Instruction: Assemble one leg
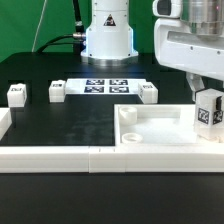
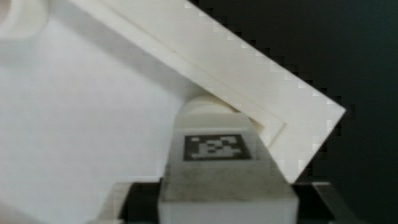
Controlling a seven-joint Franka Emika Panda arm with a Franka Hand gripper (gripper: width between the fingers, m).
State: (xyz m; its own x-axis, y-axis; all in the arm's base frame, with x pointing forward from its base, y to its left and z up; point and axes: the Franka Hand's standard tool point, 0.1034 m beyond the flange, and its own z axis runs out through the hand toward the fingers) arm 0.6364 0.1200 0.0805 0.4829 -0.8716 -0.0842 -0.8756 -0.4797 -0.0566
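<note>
Clamping the leg (image 1: pixel 209 114) tight in the gripper (image 1: pixel 206 97), tag facing out. Standing it at three o'clock in the exterior view, right at the white tray (image 1: pixel 150 128)'s near right corner. Leaving the other legs (image 1: pixel 56 91) sitting from nine to one o'clock, flanking the marker board (image 1: pixel 105 85). Judging the pickup and seating done; fixing into the corner under way.
</note>
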